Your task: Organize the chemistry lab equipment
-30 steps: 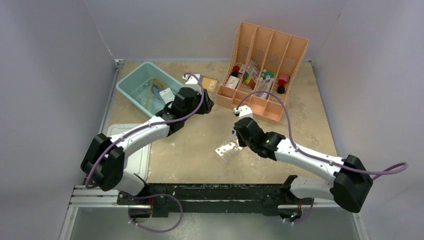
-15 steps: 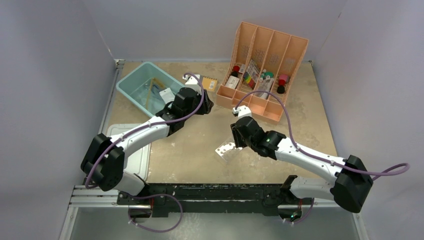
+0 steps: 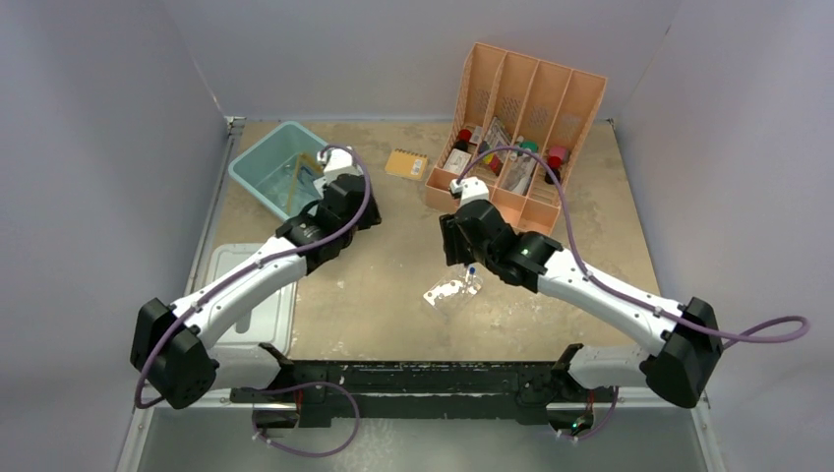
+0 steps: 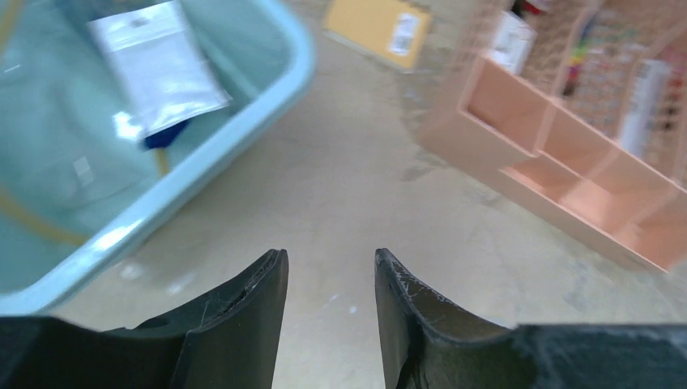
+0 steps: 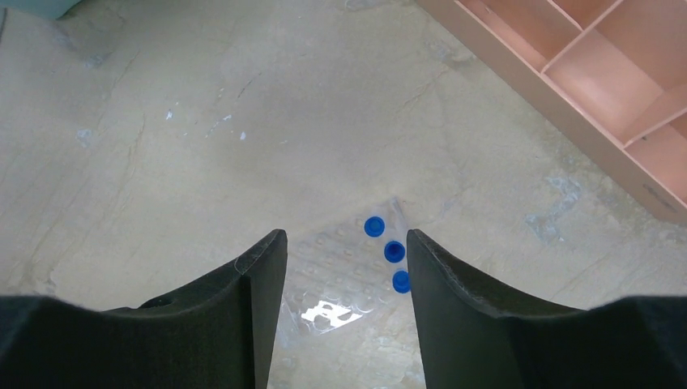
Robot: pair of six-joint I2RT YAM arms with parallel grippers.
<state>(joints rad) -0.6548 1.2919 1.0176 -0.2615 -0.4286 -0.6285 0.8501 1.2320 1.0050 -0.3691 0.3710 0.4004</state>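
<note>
The clear plastic tube rack (image 5: pixel 336 279) lies on the table below my right gripper (image 5: pixel 344 243), which is open and empty above it. Three blue-capped test tubes (image 5: pixel 394 251) sit along the rack's right edge. In the top view the rack (image 3: pixel 447 292) lies just in front of the right gripper (image 3: pixel 458 256). My left gripper (image 4: pixel 328 259) is open and empty over bare table beside the teal bin (image 4: pixel 243 121). The bin holds the small clear bag (image 4: pixel 158 65) and amber tubing (image 4: pixel 24 220). In the top view the left gripper (image 3: pixel 356 208) is at the bin's right corner (image 3: pixel 246 182). Goggles and tongs cannot be made out.
The peach divider (image 3: pixel 521 128) with bottles and colourful items stands at the back right, close behind the right gripper. The orange notepad (image 3: pixel 406 163) lies between the bin and the divider. A white tray (image 3: pixel 221 261) sits at the left edge under the left arm.
My left gripper has drawn back left toward the bin. My right gripper has moved away from the rack toward the divider, and the rack has stayed where it was.
</note>
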